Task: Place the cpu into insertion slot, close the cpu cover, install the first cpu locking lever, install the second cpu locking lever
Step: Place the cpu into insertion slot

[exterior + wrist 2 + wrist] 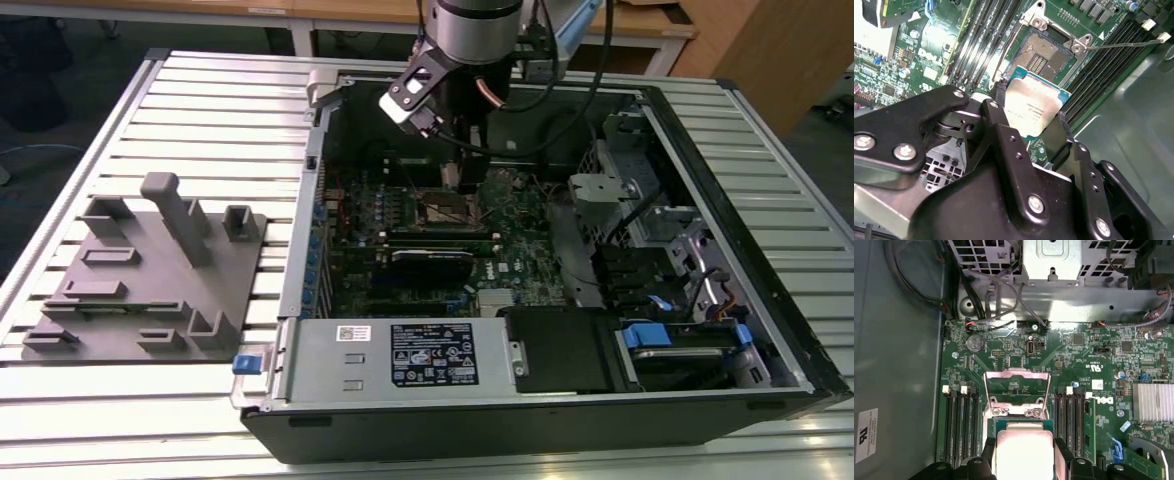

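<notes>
My gripper (451, 182) hangs inside the open computer case, just above the insertion slot (451, 211) on the green motherboard. In both wrist views it is shut on the cpu (1033, 111), a small square chip with a dull silver face, gripped by two opposite edges. The black fingers (988, 456) flank the cpu (1023, 452). The chip hovers close over the insertion slot (1046, 51), whose contact field lies bare. The cpu cover (1016, 376), a thin silvery frame, is swung open beyond the socket. A thin wire locking lever (1126, 44) sticks out sideways from the socket.
Black memory slots (959, 425) run along both sides of the socket. A finned heatsink (1153, 402) and cables (999, 305) lie nearby. The power supply box (400, 355) and drive bays (667, 270) crowd the case. A grey fixture plate (147, 275) sits at the exterior view's left.
</notes>
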Robot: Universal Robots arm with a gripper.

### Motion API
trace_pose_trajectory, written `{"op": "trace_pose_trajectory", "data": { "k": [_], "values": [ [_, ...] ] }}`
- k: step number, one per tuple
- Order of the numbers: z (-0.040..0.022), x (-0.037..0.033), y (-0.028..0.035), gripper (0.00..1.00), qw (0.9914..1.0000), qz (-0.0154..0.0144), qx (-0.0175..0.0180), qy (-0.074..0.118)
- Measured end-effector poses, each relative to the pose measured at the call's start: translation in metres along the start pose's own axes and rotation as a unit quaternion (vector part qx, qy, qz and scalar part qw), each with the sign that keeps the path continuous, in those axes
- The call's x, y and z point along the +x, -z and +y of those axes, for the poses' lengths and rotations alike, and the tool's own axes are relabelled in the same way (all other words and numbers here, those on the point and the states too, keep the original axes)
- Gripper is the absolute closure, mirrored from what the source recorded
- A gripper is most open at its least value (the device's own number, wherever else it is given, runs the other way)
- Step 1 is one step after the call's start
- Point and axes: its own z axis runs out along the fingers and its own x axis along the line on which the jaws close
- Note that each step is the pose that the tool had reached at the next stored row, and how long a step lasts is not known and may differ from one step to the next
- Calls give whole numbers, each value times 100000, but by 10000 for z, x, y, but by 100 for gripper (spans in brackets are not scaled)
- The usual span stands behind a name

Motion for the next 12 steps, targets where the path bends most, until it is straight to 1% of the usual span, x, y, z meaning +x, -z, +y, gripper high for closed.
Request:
{"op": "trace_pose_trajectory", "data": {
  "k": [2, 6, 12],
  "values": [
    [0, 0, -1, 46, 100000, 3, -4, -5],
    [-3, -1, -29, 46, 100000, 37, -9, -13],
    [-3, -1, -32, 46, 100000, 33, -5, -11]
  ]
}}
